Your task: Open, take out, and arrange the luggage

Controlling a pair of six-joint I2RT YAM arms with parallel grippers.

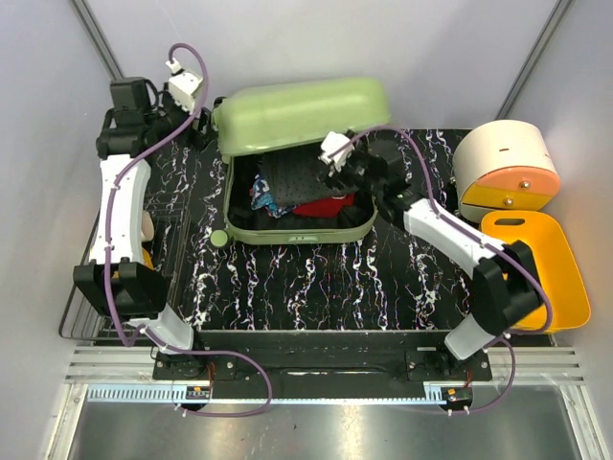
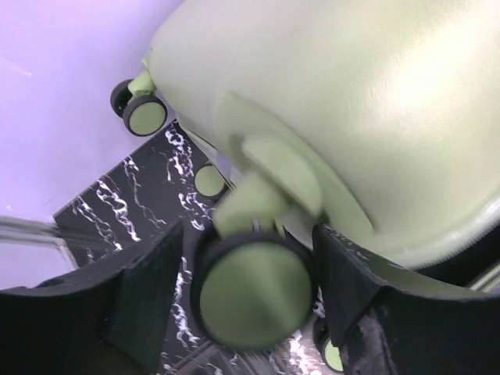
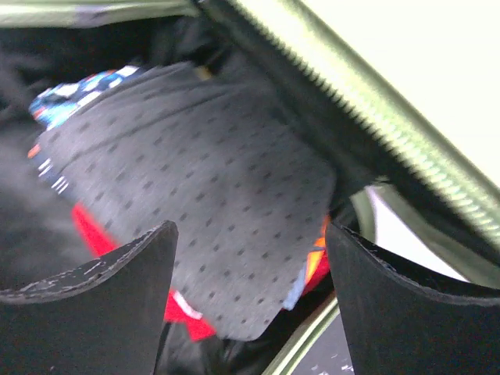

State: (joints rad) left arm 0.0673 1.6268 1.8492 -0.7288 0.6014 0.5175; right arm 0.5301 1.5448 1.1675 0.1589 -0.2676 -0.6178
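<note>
The pale-green luggage lies open at the back middle of the table, its base (image 1: 287,233) flat and its lid (image 1: 302,113) raised behind. Inside are a grey dotted cloth (image 1: 292,172), a red cloth (image 1: 324,206) and a colourful cloth (image 1: 261,196). My left gripper (image 1: 199,123) is at the lid's left corner, open, with a green luggage wheel (image 2: 254,293) between its fingers (image 2: 148,297). My right gripper (image 1: 330,171) is open and empty, hovering just above the grey dotted cloth (image 3: 195,180) by the luggage's right rim (image 3: 367,109).
A yellow-orange tray (image 1: 546,259) lies at the right edge. A round white and orange container (image 1: 508,168) stands behind it. A wire rack (image 1: 81,321) sits at the left edge. Another wheel pair (image 2: 141,113) sticks out from the lid near the back wall.
</note>
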